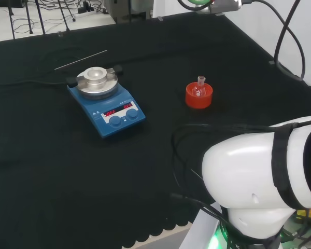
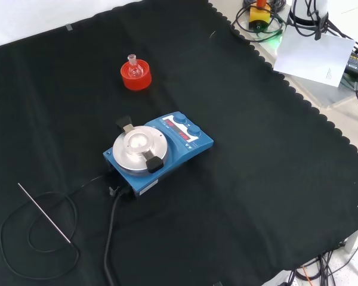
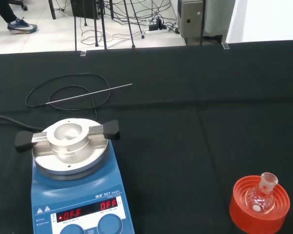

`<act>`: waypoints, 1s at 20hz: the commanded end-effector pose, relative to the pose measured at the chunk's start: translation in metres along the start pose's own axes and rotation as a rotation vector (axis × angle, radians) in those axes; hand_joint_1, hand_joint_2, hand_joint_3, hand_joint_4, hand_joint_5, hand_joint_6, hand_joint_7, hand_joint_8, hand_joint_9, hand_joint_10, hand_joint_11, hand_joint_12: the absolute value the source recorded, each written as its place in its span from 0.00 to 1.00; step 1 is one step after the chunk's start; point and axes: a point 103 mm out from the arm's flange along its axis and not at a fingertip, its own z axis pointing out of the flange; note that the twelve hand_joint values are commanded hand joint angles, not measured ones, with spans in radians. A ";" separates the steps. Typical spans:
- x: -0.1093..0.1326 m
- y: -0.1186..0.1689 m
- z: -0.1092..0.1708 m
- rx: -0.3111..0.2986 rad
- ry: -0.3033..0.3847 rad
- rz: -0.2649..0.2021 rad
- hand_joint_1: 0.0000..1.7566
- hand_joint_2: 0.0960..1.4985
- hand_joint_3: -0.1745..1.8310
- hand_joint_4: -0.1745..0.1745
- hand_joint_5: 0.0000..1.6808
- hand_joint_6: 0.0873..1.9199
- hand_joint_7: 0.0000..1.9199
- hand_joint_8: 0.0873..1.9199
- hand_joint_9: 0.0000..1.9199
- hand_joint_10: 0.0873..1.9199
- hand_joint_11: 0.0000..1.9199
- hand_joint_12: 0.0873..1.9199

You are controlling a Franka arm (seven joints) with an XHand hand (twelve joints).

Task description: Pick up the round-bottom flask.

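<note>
Robot hand state cannot be told. On the desk, draped in black cloth, a small flask is seated upright in a red stand, well apart from a blue stirrer. In the front view the flask is placed beyond the stirrer; a thin rod is laid near the cable.
</note>
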 end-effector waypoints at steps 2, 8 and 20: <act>0.000 0.001 0.000 -0.005 -0.001 0.001 0.14 0.76 0.28 0.40 0.17 0.08 0.05 0.26 0.12 0.33 0.01 0.64; -0.011 0.007 0.005 0.002 0.009 0.010 0.11 0.82 0.24 0.40 0.19 0.03 0.05 0.25 0.10 0.33 0.00 0.63; -0.055 0.044 0.061 0.080 0.043 0.056 0.13 0.82 0.23 0.40 0.19 0.01 0.05 0.24 0.10 0.33 0.00 0.63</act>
